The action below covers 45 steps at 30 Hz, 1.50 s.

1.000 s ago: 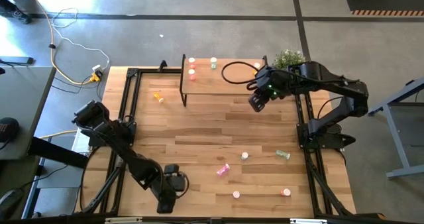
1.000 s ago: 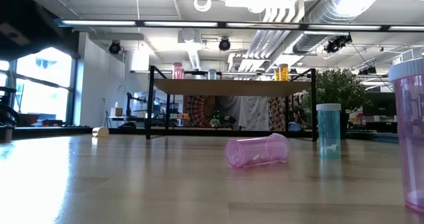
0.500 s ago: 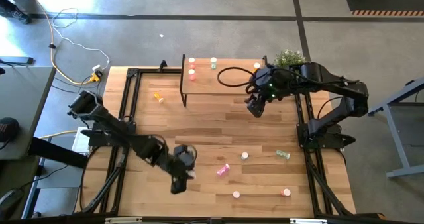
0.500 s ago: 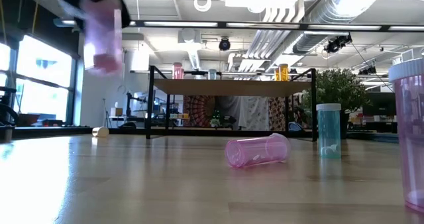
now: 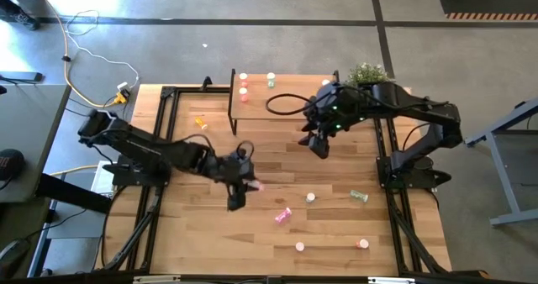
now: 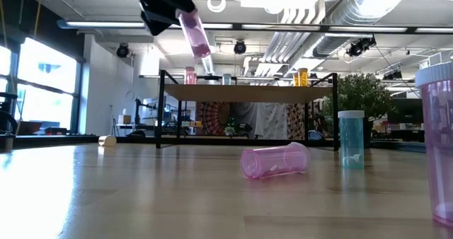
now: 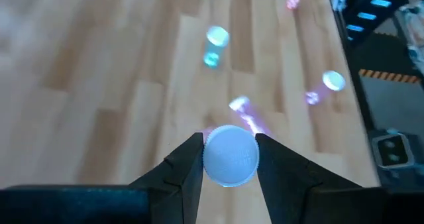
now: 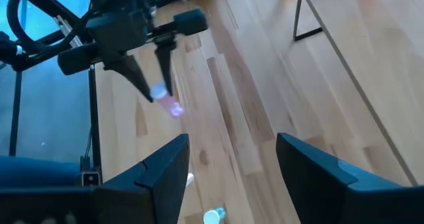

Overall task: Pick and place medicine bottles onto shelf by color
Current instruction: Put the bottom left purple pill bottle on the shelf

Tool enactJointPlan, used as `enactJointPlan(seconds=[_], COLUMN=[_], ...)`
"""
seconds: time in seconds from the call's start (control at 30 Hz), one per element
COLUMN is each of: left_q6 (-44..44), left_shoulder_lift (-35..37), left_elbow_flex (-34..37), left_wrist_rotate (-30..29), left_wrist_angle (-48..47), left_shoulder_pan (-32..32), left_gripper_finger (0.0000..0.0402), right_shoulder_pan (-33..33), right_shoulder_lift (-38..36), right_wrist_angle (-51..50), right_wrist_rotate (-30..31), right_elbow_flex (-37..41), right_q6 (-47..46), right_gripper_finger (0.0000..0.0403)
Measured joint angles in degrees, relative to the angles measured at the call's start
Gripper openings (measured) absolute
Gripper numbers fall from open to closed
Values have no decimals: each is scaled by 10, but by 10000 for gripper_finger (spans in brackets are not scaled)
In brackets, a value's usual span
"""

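My left gripper (image 5: 246,184) hangs over the middle of the table, shut on a pink medicine bottle (image 6: 195,34) with a white cap (image 7: 230,155). My right gripper (image 8: 228,164) is open and holds nothing; it hovers just in front of the shelf's right half (image 5: 319,144). The shelf (image 5: 286,103), a light-wood board on black legs, stands at the far edge with several bottles upright on its top (image 6: 190,75). More bottles lie or stand on the table's near right part: a pink one on its side (image 5: 282,216), a green one (image 5: 360,197), a red one (image 5: 362,244). My left gripper pinches the pink bottle at its capped end (image 7: 230,155) between the two fingertips. The fingers slant down from the table's left. The bottle is lifted clear and hangs tilted below the fingers, its pink bottom (image 6: 202,50) lowest.
An orange bottle (image 5: 201,123) lies on the table left of the shelf. A potted plant (image 5: 367,72) stands at the far right corner. A black cable loop (image 5: 282,106) from the right arm hangs over the shelf. Bare boards lie between the shelf and the near bottles.
My left gripper has swung from the near edge toward the table's middle and the far side, rising as it went. It carries the pink bottle, now lifted well clear of the table. My right gripper has drawn slightly back from the shelf and has turned.
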<state>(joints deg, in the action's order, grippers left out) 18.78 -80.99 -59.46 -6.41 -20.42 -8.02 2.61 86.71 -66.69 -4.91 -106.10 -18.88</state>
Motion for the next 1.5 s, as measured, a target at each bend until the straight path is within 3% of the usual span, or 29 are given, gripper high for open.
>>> enactJointPlan(seconds=[0.27,0.6,0.77,1.3,1.5], left_q6=[-97,-152,-177,-199,-199], left_shoulder_lift=[37,69,73,73,72], left_elbow_flex=[0,0,0,0,0], left_wrist_rotate=[4,58,88,88,88], left_wrist_angle=[18,73,117,206,211], left_shoulder_pan=[78,130,137,136,136], left_gripper_finger=[117,117,117,117,117], right_shoulder_pan=[0,0,0,0,0], right_shoulder_lift=[39,86,105,113,113], right_wrist_angle=[20,77,94,120,121], right_wrist_rotate=[-20,-38,-47,-109,-117], right_elbow_flex=[0,0,0,1,1], right_q6=[47,74,74,74,73], right_gripper_finger=[216,215,215,214,172])
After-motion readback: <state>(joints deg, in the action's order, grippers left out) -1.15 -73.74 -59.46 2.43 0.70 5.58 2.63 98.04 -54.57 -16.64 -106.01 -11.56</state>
